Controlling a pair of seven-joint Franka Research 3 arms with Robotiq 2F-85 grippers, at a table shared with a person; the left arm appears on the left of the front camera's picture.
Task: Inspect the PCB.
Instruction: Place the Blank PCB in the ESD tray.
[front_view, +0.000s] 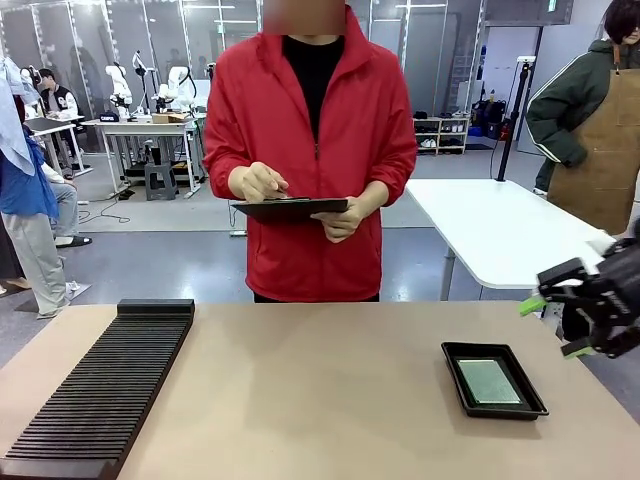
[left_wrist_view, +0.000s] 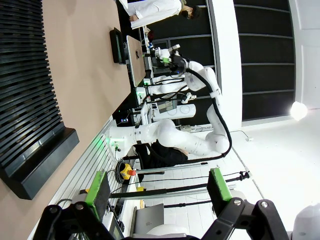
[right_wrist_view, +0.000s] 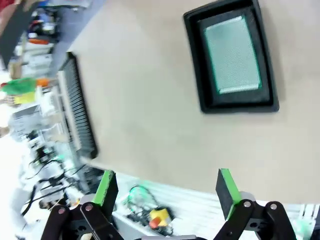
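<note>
PCB (front_view: 489, 381) flat in black tray (front_view: 455, 378) near table's (front_view: 300, 400) right edge, slotted black rack (front_view: 100, 390) along left edge, right gripper (front_view: 560, 320) released off the right edge, left gripper (left_wrist_view: 157, 192) released in its wrist view, person's hands (front_view: 258, 182) grasping dark tablet (front_view: 290, 208), no legible writing

PCB (front_view: 489, 381): thin, flat rectangular board with a pale grey-green, finely textured face and a brighter green edge showing along its sides in the right wrist view (right_wrist_view: 232, 55). Lies flat, face up, inside a shallow black tray (front_view: 455, 380) on the tan table, its long sides parallel to the tray's long walls. Tray sits on the robot's right side of the table, near the edge.
</note>
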